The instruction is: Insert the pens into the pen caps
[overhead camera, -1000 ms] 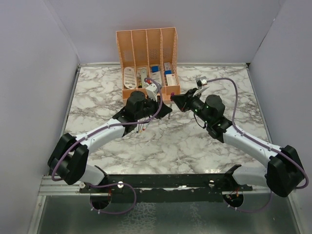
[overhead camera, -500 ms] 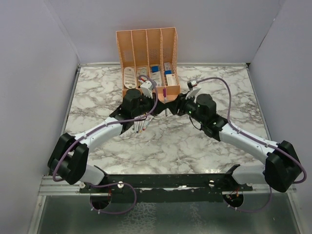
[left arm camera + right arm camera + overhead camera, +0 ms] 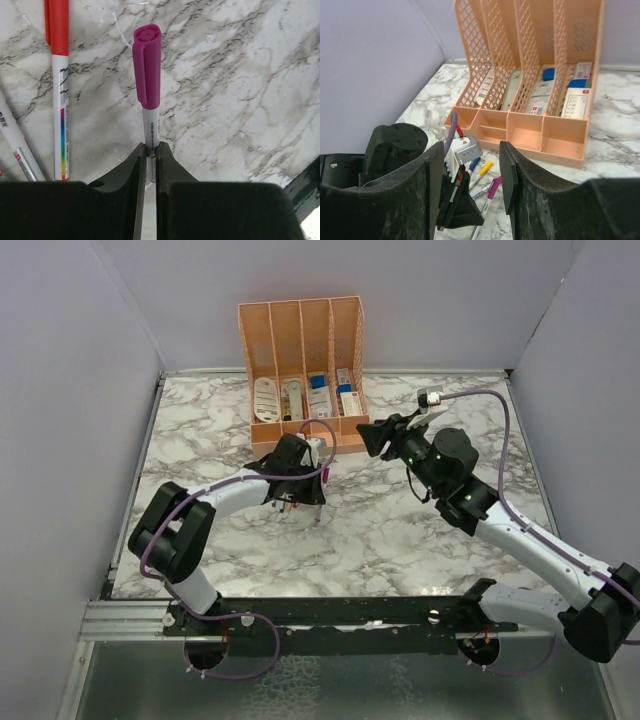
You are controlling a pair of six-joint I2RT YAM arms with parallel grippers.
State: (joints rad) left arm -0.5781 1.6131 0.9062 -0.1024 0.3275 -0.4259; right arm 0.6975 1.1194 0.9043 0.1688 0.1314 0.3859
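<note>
Your left jaws are clenched on the white barrel of the magenta-capped pen (image 3: 150, 125), holding it over the marble tabletop (image 3: 240, 100) beside the red-capped pen (image 3: 60, 130) lying there, while your right jaws stand released and empty, facing the peach organiser (image 3: 530, 131).

The right gripper (image 3: 372, 433) has let go and has drawn back to the right, and its jaws now stand apart with nothing between them. The magenta cap (image 3: 146, 67), which it held before, now sits on the pen (image 3: 150, 127) in the left gripper (image 3: 151, 150). The left arm has folded in and come down near the table (image 3: 400, 530).
</note>
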